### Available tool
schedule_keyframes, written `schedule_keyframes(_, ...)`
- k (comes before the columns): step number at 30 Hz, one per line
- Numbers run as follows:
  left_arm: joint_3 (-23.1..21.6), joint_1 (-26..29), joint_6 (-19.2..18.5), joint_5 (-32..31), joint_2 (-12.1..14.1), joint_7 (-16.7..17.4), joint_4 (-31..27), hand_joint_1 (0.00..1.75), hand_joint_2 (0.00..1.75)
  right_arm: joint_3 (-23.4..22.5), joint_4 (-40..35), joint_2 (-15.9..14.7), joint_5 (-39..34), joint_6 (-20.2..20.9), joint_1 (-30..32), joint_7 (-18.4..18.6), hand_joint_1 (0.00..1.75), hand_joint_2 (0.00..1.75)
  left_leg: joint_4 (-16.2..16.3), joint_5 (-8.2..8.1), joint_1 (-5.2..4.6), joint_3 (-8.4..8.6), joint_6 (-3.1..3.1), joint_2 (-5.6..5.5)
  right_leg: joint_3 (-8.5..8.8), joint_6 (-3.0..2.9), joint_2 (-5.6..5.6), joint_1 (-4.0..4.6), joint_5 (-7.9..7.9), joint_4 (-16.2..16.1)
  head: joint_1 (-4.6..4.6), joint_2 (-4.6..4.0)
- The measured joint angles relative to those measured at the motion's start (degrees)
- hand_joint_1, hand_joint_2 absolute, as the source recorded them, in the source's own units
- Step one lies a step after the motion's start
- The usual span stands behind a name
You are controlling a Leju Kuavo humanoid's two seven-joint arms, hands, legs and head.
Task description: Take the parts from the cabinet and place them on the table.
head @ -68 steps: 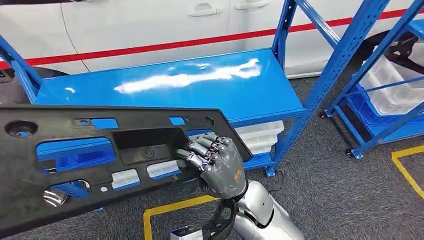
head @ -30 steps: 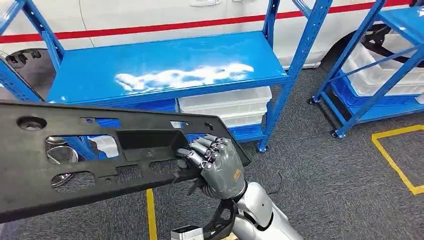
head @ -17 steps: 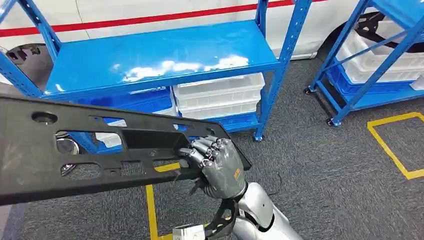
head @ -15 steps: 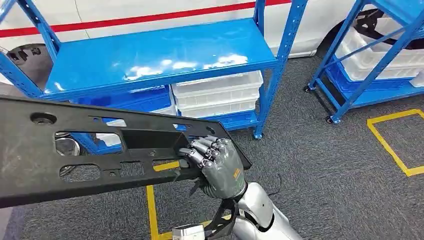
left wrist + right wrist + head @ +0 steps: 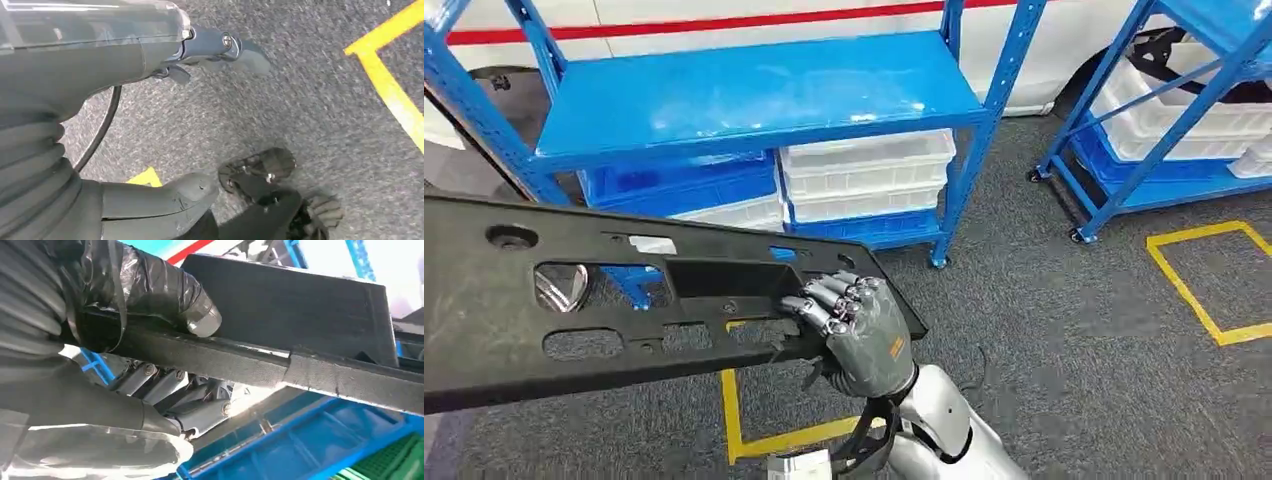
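My right hand (image 5: 856,335) grips the panel (image 5: 574,300) at its right end; its long axis runs leftward across me, clear of the rack (image 5: 754,95). Left hand (image 5: 150,200): open and empty.

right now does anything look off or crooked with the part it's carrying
Slightly. The long black plastic panel with cut-outs slopes down toward the right hand, which holds it near one end, fingers hooked into a recess, so most of its length juts out sideways. No damage shows. The blue metal shelf rack looks orderly.
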Motion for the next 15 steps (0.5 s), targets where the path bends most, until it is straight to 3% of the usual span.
schedule_keyframes(1,-0.13,-0.05,0.0,0.0,0.02,-0.02,0.0,0.0,1.75,0.0,0.0,-0.04,0.0,-0.02,0.07,0.02,1.75,1.75,0.13,0.47,-0.19,-0.84,0.14,0.05,-1.2,0.04,0.0,-0.07,-3.29,4.51,0.0,0.0)
schedule_keyframes(2,-0.26,-0.07,0.07,0.0,0.07,-0.02,0.0,0.0,1.75,0.0,0.0,-0.09,0.02,-0.02,0.07,0.0,1.75,1.75,0.37,0.96,-0.35,-1.63,0.21,0.09,-1.95,0.07,-0.02,-0.11,-5.34,8.29,0.0,0.0)
schedule_keyframes(3,-0.35,-0.11,0.13,0.0,0.07,-0.02,0.0,0.0,1.75,0.0,0.0,-0.13,0.11,-0.07,0.09,0.02,1.75,1.75,0.67,1.47,-0.48,-2.61,0.22,0.14,-2.05,0.09,-0.03,-0.12,-5.55,10.97,0.0,0.0)
schedule_keyframes(4,-0.42,-0.18,0.2,-0.02,0.07,0.0,0.0,0.0,1.75,0.0,0.0,-0.15,0.15,-0.11,0.1,0.11,1.75,1.75,1.03,1.94,-0.59,-3.54,0.16,0.16,-1.11,0.03,-0.03,-0.11,-3.93,11.15,0.0,0.02)
schedule_keyframes(6,-0.52,-0.31,0.28,-0.09,0.09,0.02,0.0,0.0,1.75,0.0,0.0,-0.15,0.55,-0.17,0.12,0.11,1.75,1.75,1.75,2.77,-0.77,-5.36,0.04,0.13,3.62,-0.54,-0.04,-0.07,0.41,5.82,0.0,0.0)
schedule_keyframes(7,-0.59,-0.37,0.46,-0.2,0.09,0.05,0.0,0.0,1.75,0.0,0.0,-0.15,0.76,-0.2,0.09,0.11,1.75,1.75,2.05,3.2,-0.86,-6.01,-0.05,0.09,6.95,-1.01,-0.03,0.01,1.33,1.31,0.0,0.0)
schedule_keyframes(8,-0.68,-0.39,0.48,-0.24,0.05,0.11,0.0,0.0,1.75,0.0,-0.02,-0.15,1.05,-0.26,0.04,0.11,1.75,1.75,2.19,3.63,-0.88,-6.42,-0.31,0.08,9.42,-1.63,-0.06,0.23,-1.14,-3.2,-0.02,0.0)
schedule_keyframes(9,-0.79,-0.41,0.5,-0.24,0.02,0.13,0.0,0.0,1.75,0.02,-0.07,-0.15,1.53,-0.35,0.03,0.09,1.75,1.75,2.21,4.17,-0.99,-6.62,-0.65,0.06,11.34,-1.66,-0.07,0.5,-1.96,-6.67,-0.02,0.0)
schedule_keyframes(12,-0.85,-0.73,0.5,-0.24,0.02,0.02,0.0,0.0,1.75,0.04,-0.18,-0.15,2.19,-0.83,0.01,0.11,1.75,1.75,1.04,6.31,-0.61,-6.86,-1.74,0.04,10.1,-2.24,-0.06,1.0,-0.19,-6.72,-0.02,0.0)
schedule_keyframes(13,-0.85,-0.79,0.52,-0.26,0.07,-0.08,0.0,0.0,1.75,0.04,-0.15,-0.18,2.19,-0.9,0.03,0.11,1.75,1.75,1.4,5.45,-0.58,-7.33,-2.09,-0.1,9.49,-2.82,-0.49,0.2,1.04,-7.35,-0.02,0.0)
schedule_keyframes(15,-0.87,-0.85,0.61,-0.26,0.09,-0.2,0.0,0.0,1.75,0.04,-0.17,-0.15,2.06,-1.03,0.0,0.11,1.75,1.75,5.72,-1.41,-0.52,-8.94,-2.5,-0.28,7.7,-3.79,-0.5,0.11,2.49,-7.34,-0.04,0.0)
